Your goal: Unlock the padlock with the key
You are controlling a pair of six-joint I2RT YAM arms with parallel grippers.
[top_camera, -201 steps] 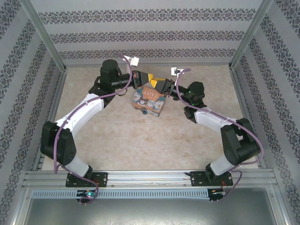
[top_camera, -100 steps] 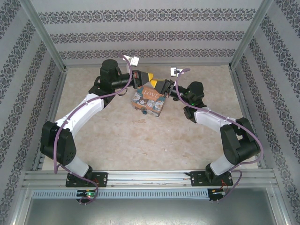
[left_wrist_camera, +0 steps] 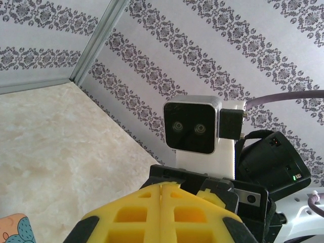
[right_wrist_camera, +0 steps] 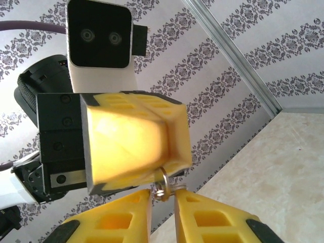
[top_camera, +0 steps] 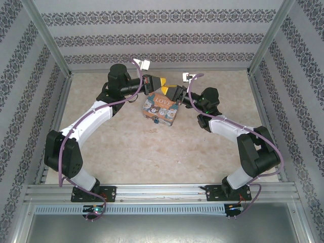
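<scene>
Desk [top_camera: 126,152]: beige, marbled, stone-look top, patterned wall panels [top_camera: 152,35] around it. On it: one colourful rectangular "LOVE" tin [top_camera: 161,108], far-centre, set askew.

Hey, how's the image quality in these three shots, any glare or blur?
Top view: even, soft light, sharp throughout. Left wrist view: the left gripper at the bottom edge looks slightly soft, the wall pattern crisp. Right wrist view: bright light washes that gripper's yellow face pale; no motion blur.

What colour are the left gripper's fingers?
Yellow; the fingers show best in the right wrist view.
</scene>
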